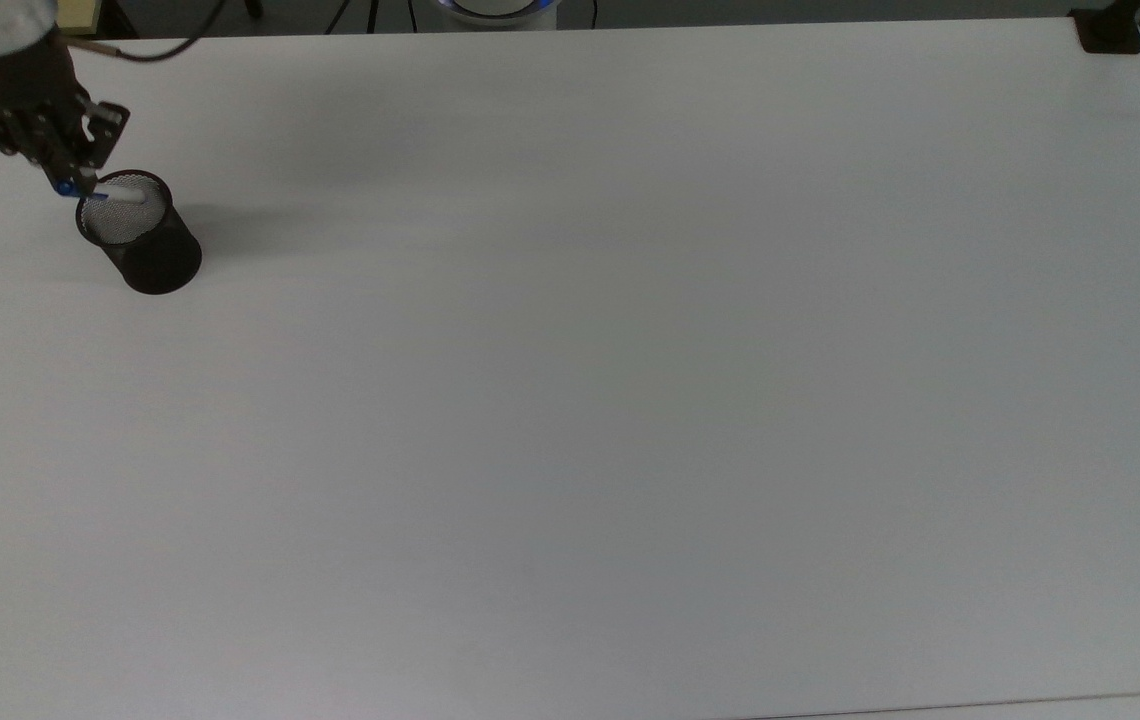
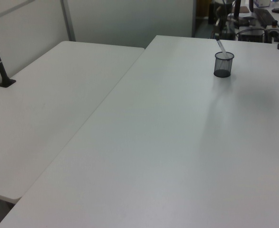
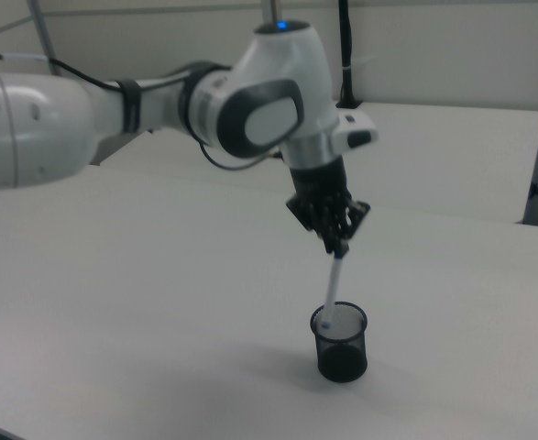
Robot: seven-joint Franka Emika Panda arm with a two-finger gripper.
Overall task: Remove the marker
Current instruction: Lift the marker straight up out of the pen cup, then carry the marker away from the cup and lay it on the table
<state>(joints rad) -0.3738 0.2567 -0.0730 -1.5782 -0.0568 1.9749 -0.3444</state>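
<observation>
The light is soft and even, and it seems to come from above. The white table point(image 1: 630, 400) looks bright but a bit grey, with no strong glare. In the top view, a soft dark shadow lies on the table to the top view's right of the black mesh cup point(image 1: 155, 255). In the right view, a faint shadow sits around the cup's bottom. The left view looks a little hazy far away, and the cup there is small and soft

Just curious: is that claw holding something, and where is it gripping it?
Yes: the gripper pinches the slim white marker at its top end; the lower end is inside the black mesh cup.
</observation>
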